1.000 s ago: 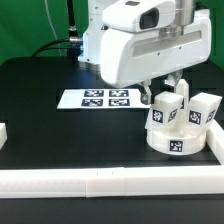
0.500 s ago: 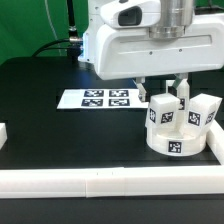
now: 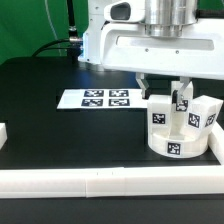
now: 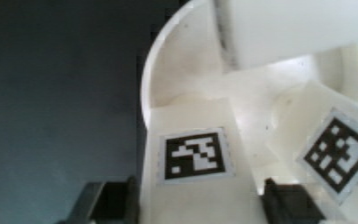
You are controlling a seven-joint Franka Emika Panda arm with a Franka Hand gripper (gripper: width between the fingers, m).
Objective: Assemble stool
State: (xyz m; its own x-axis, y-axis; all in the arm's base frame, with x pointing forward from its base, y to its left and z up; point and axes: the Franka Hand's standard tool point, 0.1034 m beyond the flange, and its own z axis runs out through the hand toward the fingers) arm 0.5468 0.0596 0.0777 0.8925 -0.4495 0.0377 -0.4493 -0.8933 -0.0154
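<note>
Exterior view: the thick white round plastic disc seat of the stool lies flat on the black worktop, toward the exterior view's right, just inside the long white border rail along the near edge. Three short white blocky legs stand on top of the seat: one toward the exterior view's left, one in the middle, one toward the exterior view's right. Each carries small black-and-white square tags, as does the seat's side wall.

The claw hangs straight down from the white arm body, directly over the leg toward the exterior view's left. Its dark fingers reach the top of that leg. Contact looks likely, but a firm grip cannot be confirmed from this view.

Wrist view: two dark fingertips sit either side of a white tagged leg, with the curved seat rim behind. Fingertips appear apart, bracketing the leg; whether clenched on it cannot be told.

The marker board lies flat on the worktop, toward the exterior view's left of the stool, apart from it.
</note>
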